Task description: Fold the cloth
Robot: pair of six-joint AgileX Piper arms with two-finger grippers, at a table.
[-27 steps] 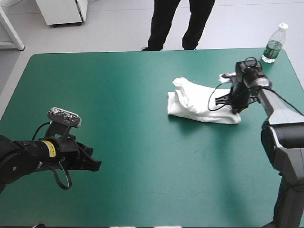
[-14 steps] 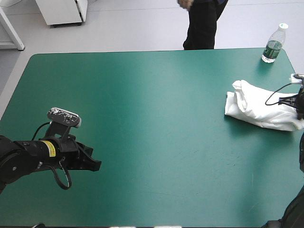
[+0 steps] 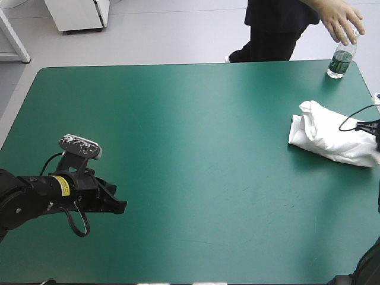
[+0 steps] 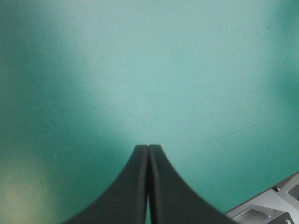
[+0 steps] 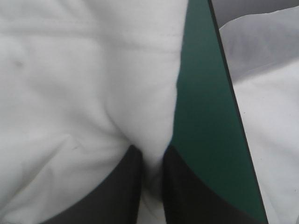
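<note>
The white short-sleeved T-shirt lies bunched up at the right edge of the teal-green table cover. The right gripper has it between its 2 black fingers. The left gripper is squeezed together over bare cover, near left. Far right, a person's hand covers the top of a clear plastic bottle.

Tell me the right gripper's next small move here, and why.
Probably open the right gripper and let go. It is already opening at the T-shirt, which lies as a folded bundle on the teal-green cover close to the table's right edge; any pull that way risks taking it off. A person's hand is at the bottle nearby, so keep it small.
</note>
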